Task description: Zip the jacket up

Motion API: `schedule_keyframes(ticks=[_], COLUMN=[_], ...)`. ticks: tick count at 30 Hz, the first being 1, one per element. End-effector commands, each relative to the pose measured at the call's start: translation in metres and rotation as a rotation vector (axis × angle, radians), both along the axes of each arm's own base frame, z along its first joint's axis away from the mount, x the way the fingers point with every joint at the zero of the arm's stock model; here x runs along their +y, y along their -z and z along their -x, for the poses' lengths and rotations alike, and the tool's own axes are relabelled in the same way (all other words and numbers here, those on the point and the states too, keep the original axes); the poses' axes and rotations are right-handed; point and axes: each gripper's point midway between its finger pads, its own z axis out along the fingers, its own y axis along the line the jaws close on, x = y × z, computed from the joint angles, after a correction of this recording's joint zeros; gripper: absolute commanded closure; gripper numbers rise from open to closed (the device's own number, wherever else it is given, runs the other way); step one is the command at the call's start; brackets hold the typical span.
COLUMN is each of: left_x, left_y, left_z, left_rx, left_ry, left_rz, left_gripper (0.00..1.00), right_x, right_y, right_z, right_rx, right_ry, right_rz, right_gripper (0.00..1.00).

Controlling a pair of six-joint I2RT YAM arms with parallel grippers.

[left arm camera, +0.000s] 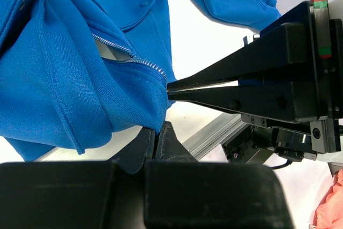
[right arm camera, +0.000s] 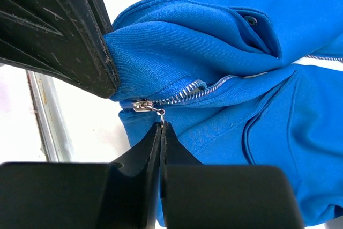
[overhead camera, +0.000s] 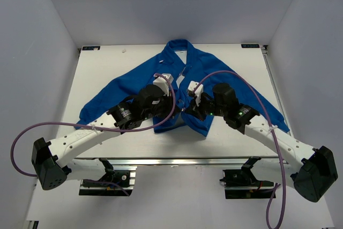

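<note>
Now, nearest you, your left gripper [left arm camera: 156, 131] is clamped tight on the bottom hem of the jacket [overhead camera: 134, 81], just beside the lower end of the zipper [right arm camera: 185, 93]; your right gripper [right arm camera: 161, 127] has its fingers pressed together on the tip of the zipper pull [right arm camera: 153, 108], close to the left one; beyond them the jacket lies spread on the table [overhead camera: 102, 68], sleeves out to both sides, front open toward the collar [overhead camera: 178, 44] at the far edge.
</note>
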Motion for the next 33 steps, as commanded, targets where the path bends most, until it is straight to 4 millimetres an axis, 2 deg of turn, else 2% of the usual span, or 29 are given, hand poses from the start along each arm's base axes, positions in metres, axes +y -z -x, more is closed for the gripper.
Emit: schedule_keyframes(ticks=[1, 9, 14, 23, 25, 26, 28, 29, 30, 32, 33], left_x=[0.000, 0.005, 0.007, 0.012, 0.007, 0.007, 0.010, 0.013, 0.017, 0.024, 0.030], left_y=[-0.019, -0.007, 0.005, 0.036, 0.040, 0.045, 0.056, 0.060, 0.066, 0.075, 0.080], left_z=[0.008, 0.011, 0.014, 0.027, 0.038, 0.042, 0.056, 0.060, 0.067, 0.078, 0.084], left_rx=[-0.025, 0.006, 0.039, 0.133, 0.173, 0.190, 0.248, 0.268, 0.291, 0.336, 0.350], left_ry=[0.029, 0.017, 0.012, 0.037, 0.092, 0.107, 0.148, 0.158, 0.168, 0.176, 0.178], left_rz=[0.054, 0.025, 0.005, -0.059, -0.049, -0.056, -0.079, -0.091, -0.101, -0.115, -0.118], left_gripper=[1.00, 1.00, 1.00, 1.00, 1.00, 1.00, 1.00, 1.00, 1.00, 1.00, 1.00], right_x=[0.007, -0.012, -0.025, -0.030, -0.030, -0.030, -0.033, -0.037, -0.035, -0.032, -0.029], right_y=[-0.027, -0.030, -0.021, -0.012, -0.007, -0.011, -0.006, -0.011, -0.004, -0.011, -0.004], right_z=[-0.007, -0.032, -0.042, -0.046, -0.051, -0.058, -0.075, -0.086, -0.095, -0.109, -0.117], right_rx=[-0.057, -0.067, 0.015, 0.060, 0.060, 0.045, 0.033, 0.007, 0.005, -0.023, -0.024], right_ry=[-0.006, 0.207, 0.345, 0.385, 0.400, 0.424, 0.496, 0.550, 0.566, 0.603, 0.613], right_rz=[-0.056, -0.043, 0.003, 0.068, 0.087, 0.088, 0.118, 0.126, 0.146, 0.145, 0.161], right_gripper=[1.00, 1.00, 1.00, 1.00, 1.00, 1.00, 1.00, 1.00, 1.00, 1.00, 1.00])
